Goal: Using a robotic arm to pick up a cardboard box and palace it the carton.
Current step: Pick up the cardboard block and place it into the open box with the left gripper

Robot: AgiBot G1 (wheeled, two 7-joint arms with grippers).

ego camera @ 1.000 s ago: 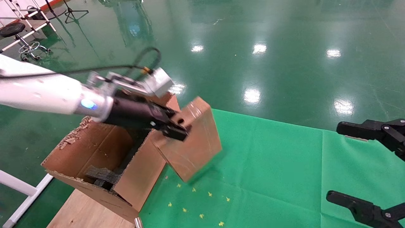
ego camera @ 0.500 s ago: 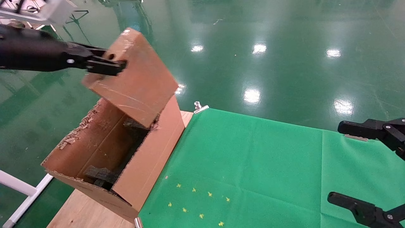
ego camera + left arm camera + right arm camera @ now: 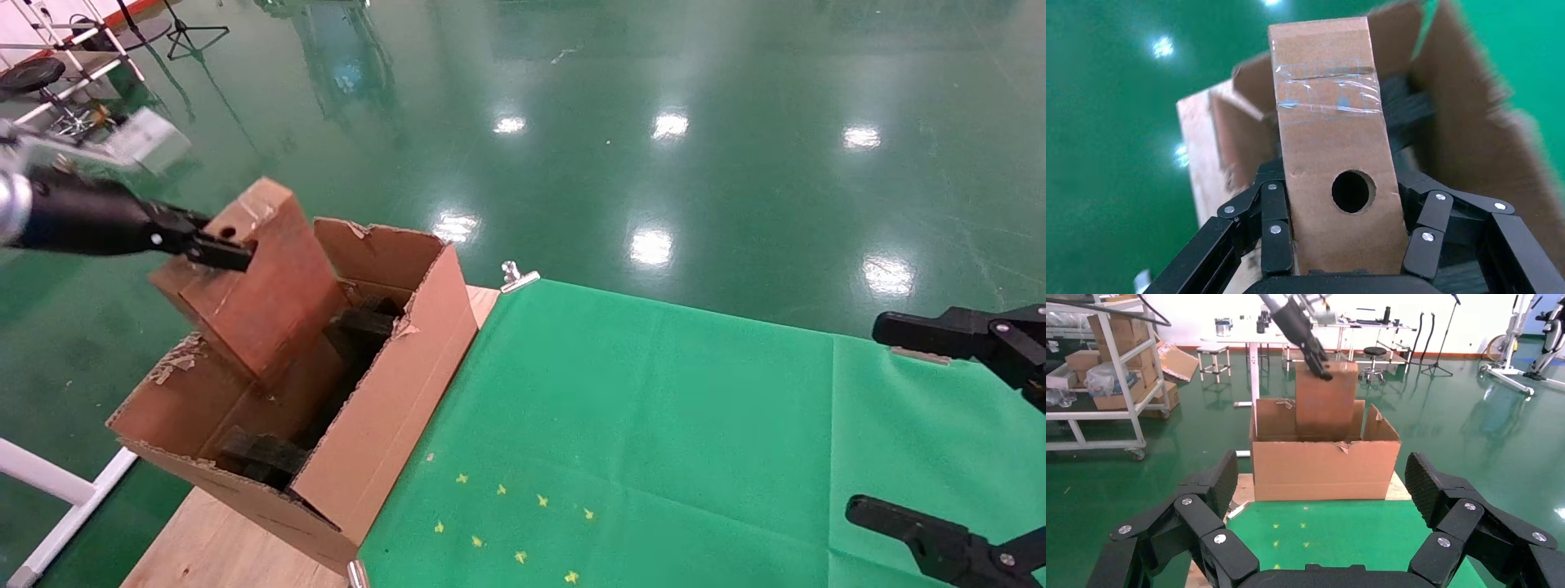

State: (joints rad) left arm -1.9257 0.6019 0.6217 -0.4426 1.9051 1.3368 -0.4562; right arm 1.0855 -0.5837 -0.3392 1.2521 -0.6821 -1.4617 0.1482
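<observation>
Since half a second earlier the cardboard box (image 3: pixel 260 282) had come down from high above the carton (image 3: pixel 384 408) — where it had hung clear of the flaps — to a position with its lower end dipping past the carton's rim, and a full second earlier it had been out over the green cloth (image 3: pixel 695 441) on the carton's right side. The left gripper (image 3: pixel 219 249) of the robotic arm (image 3: pixel 78 220) gripped the box at its narrow upper face, its black fingers (image 3: pixel 1275 229) pressed against both broad sides close to the round punched hole, as the left wrist view showed plainly. The box was tilted, leaning toward the carton's left wall, and its bottom edge sat among the upright flaps above the black foam blocks (image 3: pixel 261 457); whether it touched the foam or the wall could not be told. So the pick-up and the carry looked finished, and the lowering appeared well begun but not complete — what seemed to remain was settling the box fully inside, letting go and withdrawing. The right gripper (image 3: pixel 952 425) sat parked at the right edge of the cloth, its fingers spread wide and holding nothing.
</observation>
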